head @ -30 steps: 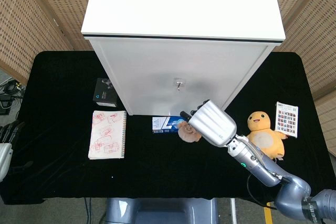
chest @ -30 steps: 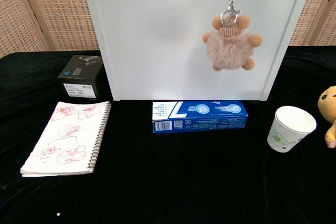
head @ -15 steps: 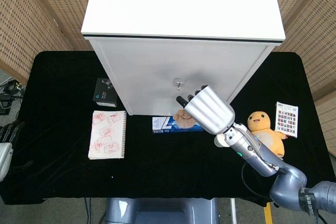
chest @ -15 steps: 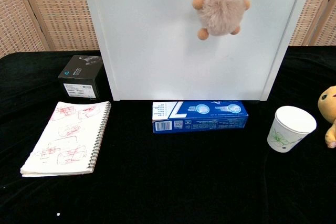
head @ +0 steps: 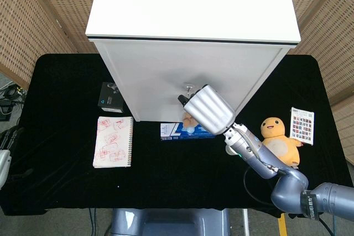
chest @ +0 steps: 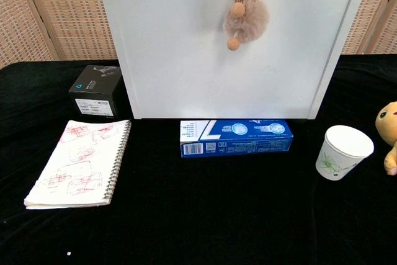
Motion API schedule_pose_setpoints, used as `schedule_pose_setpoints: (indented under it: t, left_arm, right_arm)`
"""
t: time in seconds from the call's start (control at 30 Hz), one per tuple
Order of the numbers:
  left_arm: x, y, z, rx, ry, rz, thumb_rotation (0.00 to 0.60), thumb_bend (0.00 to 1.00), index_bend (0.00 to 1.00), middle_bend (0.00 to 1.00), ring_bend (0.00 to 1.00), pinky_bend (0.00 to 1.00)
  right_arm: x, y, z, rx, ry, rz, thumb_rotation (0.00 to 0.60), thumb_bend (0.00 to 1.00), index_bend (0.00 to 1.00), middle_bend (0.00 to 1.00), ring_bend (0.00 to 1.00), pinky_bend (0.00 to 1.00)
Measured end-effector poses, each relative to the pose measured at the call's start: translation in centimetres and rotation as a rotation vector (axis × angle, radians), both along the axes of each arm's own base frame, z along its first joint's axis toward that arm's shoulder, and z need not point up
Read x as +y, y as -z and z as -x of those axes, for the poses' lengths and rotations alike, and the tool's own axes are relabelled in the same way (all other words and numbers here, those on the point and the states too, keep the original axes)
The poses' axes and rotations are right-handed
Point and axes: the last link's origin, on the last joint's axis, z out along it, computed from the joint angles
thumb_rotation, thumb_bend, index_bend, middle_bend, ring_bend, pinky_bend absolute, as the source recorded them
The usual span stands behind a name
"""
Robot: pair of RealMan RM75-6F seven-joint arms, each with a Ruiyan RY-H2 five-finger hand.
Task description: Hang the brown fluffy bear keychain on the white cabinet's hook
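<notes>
Halfway done, we judged: right hand (head: 207, 108) held the bear keychain (chest: 247, 17) up against the cabinet (head: 166, 75) near its hook (head: 189, 87), ring not yet hooked.

Lab-like test setup; black-draped table (head: 66, 192); woven screens (head: 33, 20) behind.

Brown fluffy bear keychain (chest: 248, 18) dangles against white cabinet (chest: 186, 48) front, above blue box (chest: 236, 138).
</notes>
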Motion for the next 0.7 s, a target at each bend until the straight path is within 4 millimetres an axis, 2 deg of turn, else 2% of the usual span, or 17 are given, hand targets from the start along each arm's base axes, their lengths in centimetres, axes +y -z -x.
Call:
schedule_pose_setpoints:
  t: [0.7]
  left_arm:
    - [0.0,0.0,0.0,0.002,-0.002,-0.001,0.6,0.0,0.0,0.0,0.0,0.0]
  right_arm:
    - [-1.0,0.9,-1.2,0.034,0.012,0.07,0.6,0.61,0.71,0.96,0.97,1.0]
